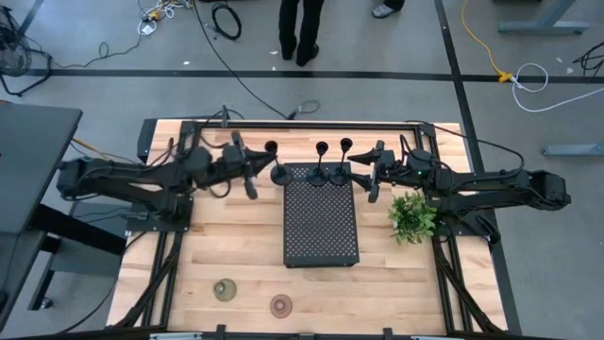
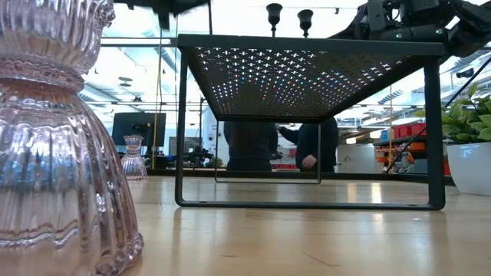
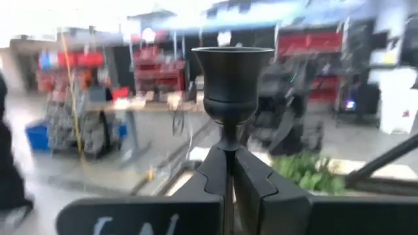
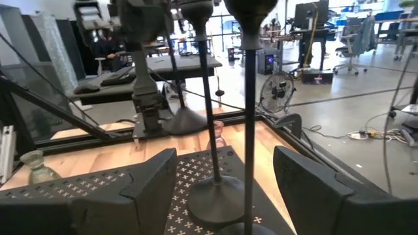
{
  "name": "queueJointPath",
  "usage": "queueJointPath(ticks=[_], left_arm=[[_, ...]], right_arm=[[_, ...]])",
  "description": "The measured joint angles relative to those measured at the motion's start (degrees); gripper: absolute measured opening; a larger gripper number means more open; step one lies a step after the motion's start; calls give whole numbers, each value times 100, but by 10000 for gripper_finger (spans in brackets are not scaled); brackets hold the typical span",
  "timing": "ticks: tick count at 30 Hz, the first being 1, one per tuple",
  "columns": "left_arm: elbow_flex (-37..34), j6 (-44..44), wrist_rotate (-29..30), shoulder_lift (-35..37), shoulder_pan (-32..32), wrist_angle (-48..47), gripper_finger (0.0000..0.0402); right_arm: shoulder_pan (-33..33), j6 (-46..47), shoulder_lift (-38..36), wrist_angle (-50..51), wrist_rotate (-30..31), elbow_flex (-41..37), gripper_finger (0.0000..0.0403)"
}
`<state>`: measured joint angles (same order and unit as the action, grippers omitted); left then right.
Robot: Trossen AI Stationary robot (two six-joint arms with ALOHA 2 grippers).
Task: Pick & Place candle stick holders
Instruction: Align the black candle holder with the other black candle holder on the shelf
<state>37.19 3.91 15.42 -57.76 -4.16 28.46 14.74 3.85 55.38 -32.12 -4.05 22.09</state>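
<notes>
A black holder (image 1: 276, 162) is gripped by the left pincer (image 1: 253, 177), held off the tray's (image 1: 321, 247) far-left corner. Two black holders (image 1: 321, 165) are stood at the tray's far edge — the right pincer (image 1: 370, 179) is spread open just beside them. The near worktop (image 1: 396, 283) is occupied only by two squat holders (image 1: 225, 289).

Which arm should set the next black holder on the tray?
Left. The left gripper already clamps a black holder beside the tray; the right gripper is open beside two standing there.
</notes>
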Motion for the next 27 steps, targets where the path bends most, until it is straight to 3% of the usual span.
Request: queueJointPath(ticks=[4,10,27], left_arm=[[5,-79,-622,-197,-367,369,10],[-4,-362,-959,-514,-658,483,10],[-3,-481,-1137,-1361,-824,1186,10]], right_arm=[[1,-23,0,-6,61,0,256],[1,-38,1,-22,61,0,256],[-1,-30,1,-20,61,0,256]])
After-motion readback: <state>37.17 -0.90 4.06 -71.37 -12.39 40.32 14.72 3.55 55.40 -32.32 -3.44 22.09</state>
